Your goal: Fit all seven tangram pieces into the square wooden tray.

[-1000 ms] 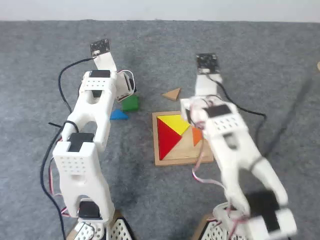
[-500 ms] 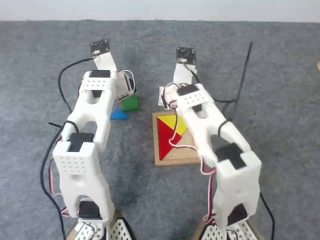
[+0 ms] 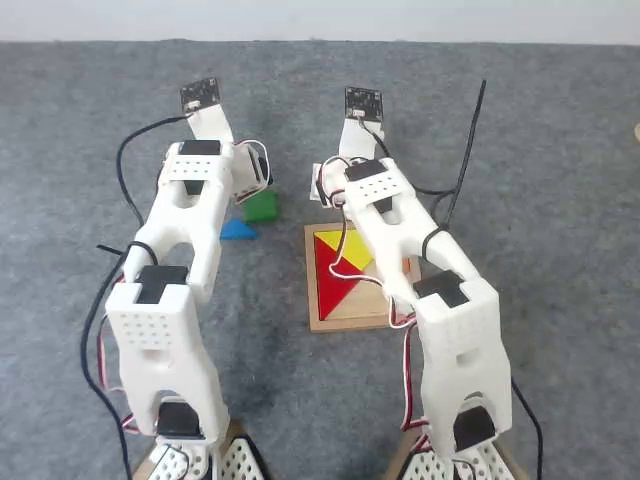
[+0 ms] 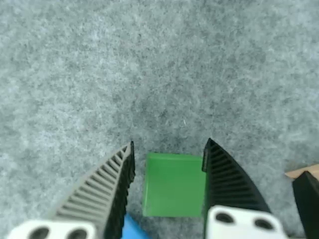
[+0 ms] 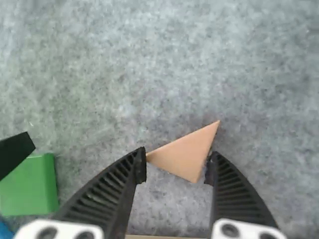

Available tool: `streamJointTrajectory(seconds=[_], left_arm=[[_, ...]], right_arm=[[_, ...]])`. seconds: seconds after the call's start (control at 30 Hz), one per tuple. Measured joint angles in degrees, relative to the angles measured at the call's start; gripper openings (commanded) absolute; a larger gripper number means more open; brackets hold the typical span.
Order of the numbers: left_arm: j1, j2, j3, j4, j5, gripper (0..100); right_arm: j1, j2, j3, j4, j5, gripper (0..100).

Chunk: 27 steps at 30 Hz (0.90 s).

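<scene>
Right end effector [image 5: 177,154] straddles the tan triangle [image 5: 187,153], perhaps touching it.

The left arm [image 3: 180,250] stretches from its base at 6 o'clock of the high view toward 12 o'clock, its wrist bending slightly to 1 o'clock. The left gripper [image 4: 169,145] points down at the table with its two ribbed fingers [image 4: 112,174] parted. The right arm [image 3: 400,250] runs from its base at 5 o'clock and slants toward 11 o'clock, so the two wrists stand near each other, and the right gripper [image 5: 175,155] likewise points down, jaws apart, its fingertips [image 5: 134,169] low over the surface.
</scene>
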Motion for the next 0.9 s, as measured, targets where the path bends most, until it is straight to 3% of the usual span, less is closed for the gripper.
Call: streamJointTrajectory(seconds=[0.17,0.37,0.63,0.9], left_arm=[[0.0,0.0,0.0,0.0,0.0,22],[0.0,0.0,0.0,0.0,0.0,22],[0.0,0.0,0.0,0.0,0.0,22],[0.0,0.0,0.0,0.0,0.0,21]], right_arm=[[0.0,0.44,-0.97,0.0,0.0,19.1],[1.49,0.53,-0.97,1.67,0.0,0.7],[3.6,0.62,-2.37,5.8,0.09,0.7],[5.27,-1.85,-2.29,16.53,0.09,0.7]])
